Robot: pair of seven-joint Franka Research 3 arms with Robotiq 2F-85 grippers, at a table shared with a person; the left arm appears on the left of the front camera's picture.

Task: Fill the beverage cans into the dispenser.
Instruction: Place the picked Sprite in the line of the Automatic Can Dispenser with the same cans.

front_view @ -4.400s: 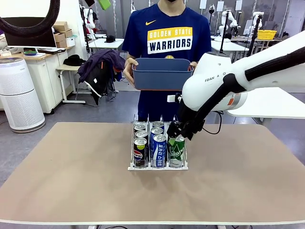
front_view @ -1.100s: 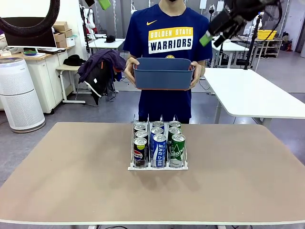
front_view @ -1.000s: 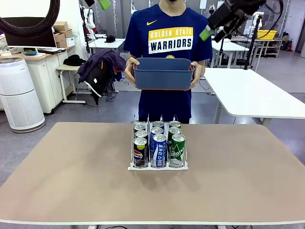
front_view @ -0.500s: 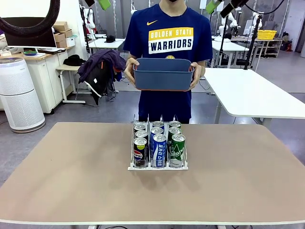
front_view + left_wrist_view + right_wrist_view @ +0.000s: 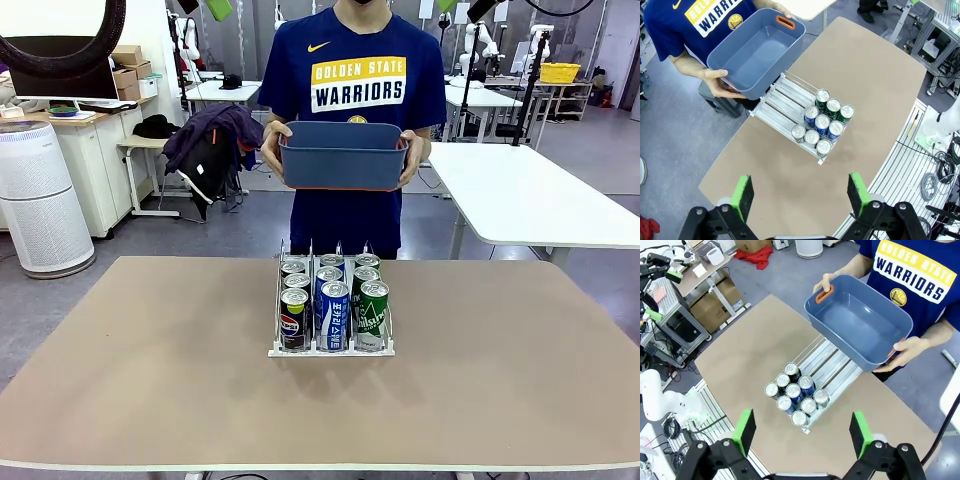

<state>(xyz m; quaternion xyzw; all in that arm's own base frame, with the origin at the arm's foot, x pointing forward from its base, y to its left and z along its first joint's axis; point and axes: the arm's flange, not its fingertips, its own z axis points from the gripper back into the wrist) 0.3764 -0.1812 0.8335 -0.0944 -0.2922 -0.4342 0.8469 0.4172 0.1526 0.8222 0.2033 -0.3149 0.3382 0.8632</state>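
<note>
Nine cans point(image 5: 333, 300) stand three to a lane at the near end of the dispenser point(image 5: 782, 100), mid-frame on the table point(image 5: 150, 380), while a person at the upper centre holds an empty tub point(image 5: 860, 322). Both the left gripper point(image 5: 800, 192) and the right gripper point(image 5: 802, 432) hang high above with jaws wide apart, gripping nothing. With the tub empty, the risk I see is a needless descent that clips the upright dividers or knocks the front cans.

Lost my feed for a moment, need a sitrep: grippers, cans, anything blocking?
Left gripper and right gripper open, empty, high over table. Nine beverage cans in dispenser, three per lane. Person holds empty blue tub behind it; nothing blocking.
</note>
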